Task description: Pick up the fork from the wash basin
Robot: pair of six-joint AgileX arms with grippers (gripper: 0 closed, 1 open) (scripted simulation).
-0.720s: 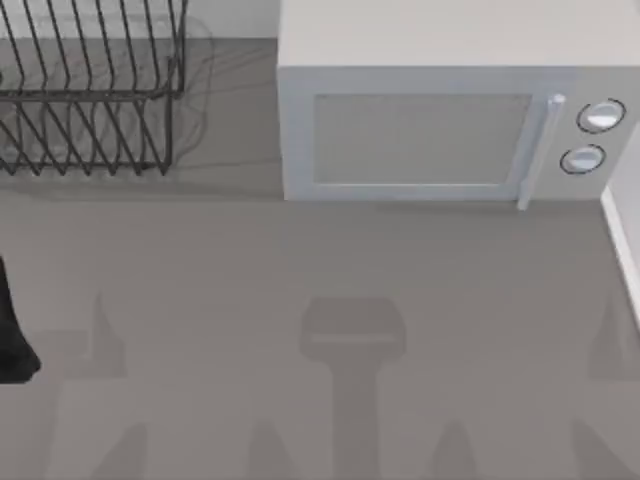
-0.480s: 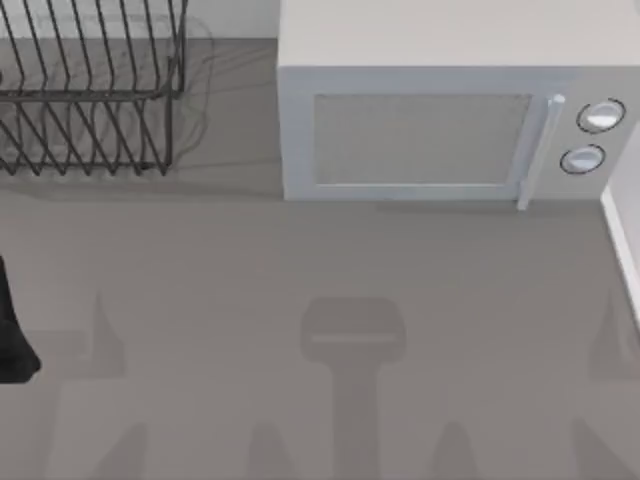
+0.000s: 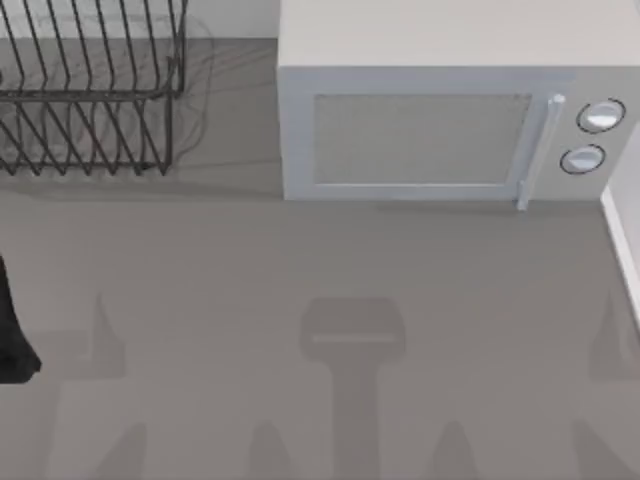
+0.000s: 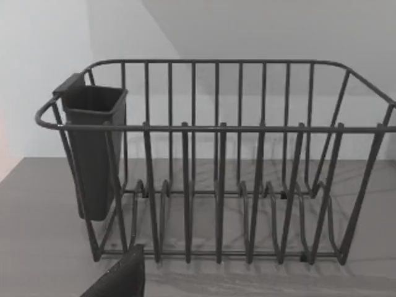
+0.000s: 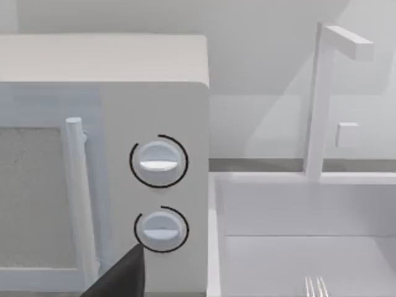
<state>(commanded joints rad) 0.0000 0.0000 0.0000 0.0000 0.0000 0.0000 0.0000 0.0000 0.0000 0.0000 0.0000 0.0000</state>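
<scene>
in basin [image 5: 371,247] — one fork [image 5: 316,286]; beside it, one microwave [image 5: 105,154]

Matt grey countertop [image 3: 300,260], dark metal wire rack [image 4: 216,161] (thin rods), smooth white microwave [image 3: 440,120]

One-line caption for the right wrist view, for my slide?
Fork tines poking up from the wash basin beside the microwave, faucet behind.

Even bright light, soft table [image 3: 300,260] shadows.
</scene>
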